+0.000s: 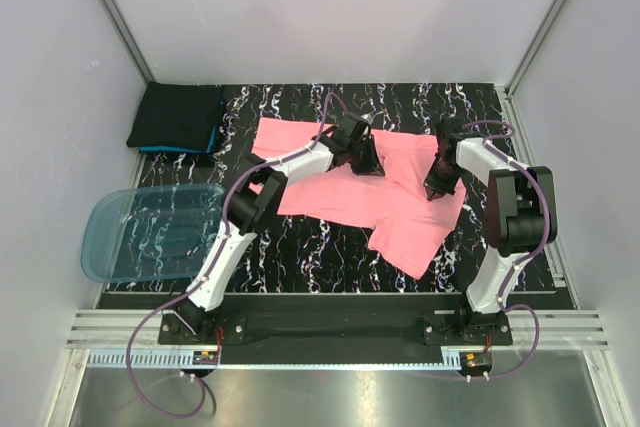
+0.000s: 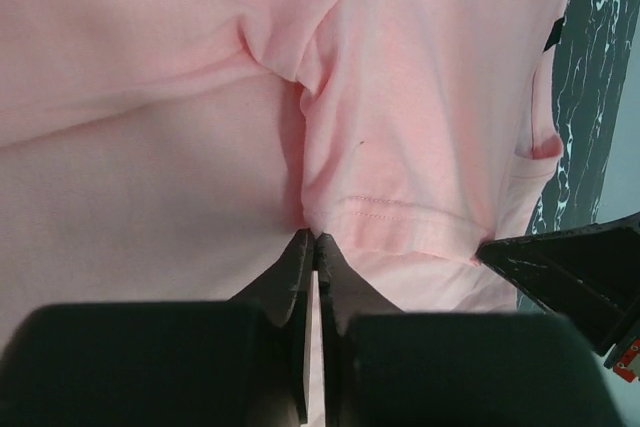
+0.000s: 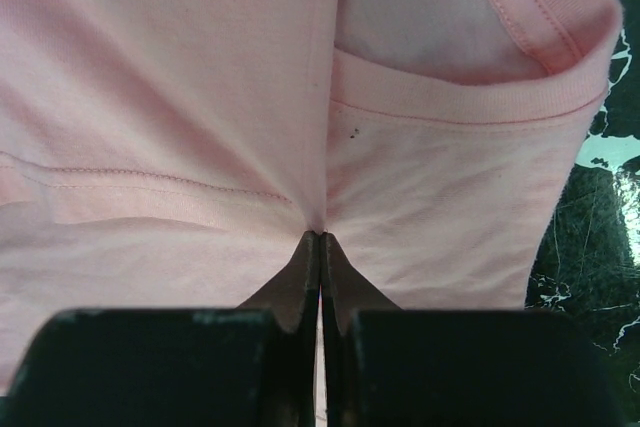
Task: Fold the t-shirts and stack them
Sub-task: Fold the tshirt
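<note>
A salmon-pink t-shirt (image 1: 330, 192) lies spread across the middle of the black marbled table (image 1: 300, 257), its long axis running left to right. The left gripper (image 1: 365, 162) and right gripper (image 1: 438, 185) sit side by side on its right half, each clenched on a pucker of pink cloth. Most of the cloth lies left of and nearer than the jaws.
</note>
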